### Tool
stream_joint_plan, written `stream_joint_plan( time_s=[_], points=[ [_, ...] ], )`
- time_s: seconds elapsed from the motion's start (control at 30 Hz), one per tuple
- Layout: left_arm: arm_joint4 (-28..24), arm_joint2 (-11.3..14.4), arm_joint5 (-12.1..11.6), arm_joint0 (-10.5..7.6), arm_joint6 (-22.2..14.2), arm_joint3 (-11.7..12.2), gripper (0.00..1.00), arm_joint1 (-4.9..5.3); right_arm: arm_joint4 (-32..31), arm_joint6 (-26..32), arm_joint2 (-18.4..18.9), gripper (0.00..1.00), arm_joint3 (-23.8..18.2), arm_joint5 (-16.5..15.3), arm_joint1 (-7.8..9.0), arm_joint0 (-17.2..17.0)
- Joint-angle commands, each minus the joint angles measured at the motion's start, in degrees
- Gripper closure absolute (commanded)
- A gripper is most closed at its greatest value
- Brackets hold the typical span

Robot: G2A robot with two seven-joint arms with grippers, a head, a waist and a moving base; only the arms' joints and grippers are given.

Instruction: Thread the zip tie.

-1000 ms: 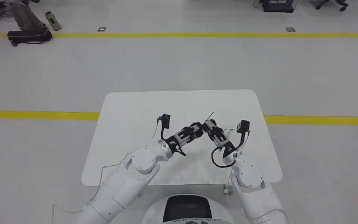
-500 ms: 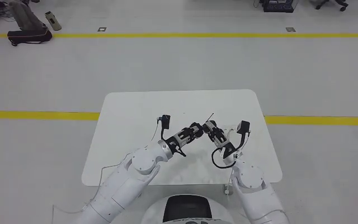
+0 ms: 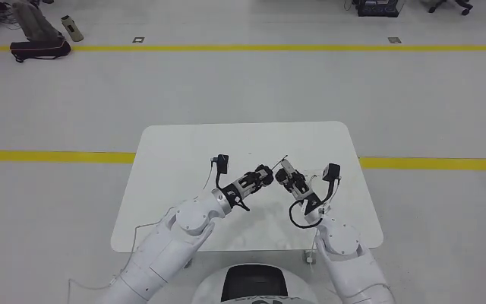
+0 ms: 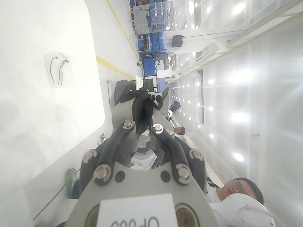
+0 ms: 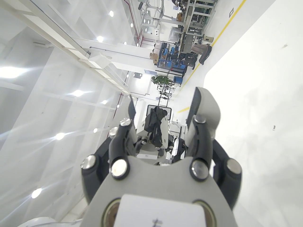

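Left wrist view: left claw (image 4: 143,95) is clamped on the zip tie (image 3: 282,160); right claw (image 5: 164,99) is held open just beside. Tie's long axis is aimed at the table's (image 3: 190,144) far edge.

The arms are easing apart over the white tabletop (image 3: 182,152)! The left gripper (image 3: 263,172), carrying the thin black plastic zip tie (image 3: 282,159), slides a touch back toward its own side, and its elbow swings outward with it. A sliver of tabletop now shows between it and the right gripper (image 3: 283,177), where a second ago the two tips looked to be touching. The right gripper is opening. The tie's free end drifts a shade leftward too.
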Motion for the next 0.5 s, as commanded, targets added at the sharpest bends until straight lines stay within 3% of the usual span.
stream_joint_plan(
  time_s=[0.0,0.17,0.33,0.47],
  points=[
    [0.1,-0.7,-0.2,0.15,-0.7,-0.2,1.00,0.22,1.2,1.3,0.6,0.00,0.3,0.0,0.18,0.1],
    [0.3,-3.7,-0.8,0.54,-5.2,-0.6,1.00,1.22,8.1,10.4,2.8,0.00,2.7,0.0,0.94,0.8],
    [1.2,-6.4,1.2,0.64,-10.9,-1.1,1.00,2.31,8.1,10.4,2.8,0.00,2.7,0.0,0.94,0.8],
    [1.3,-6.5,1.4,0.57,-11.2,-1.1,1.00,2.37,8.1,10.4,2.8,0.00,2.7,0.0,0.94,0.8]
  ],
)
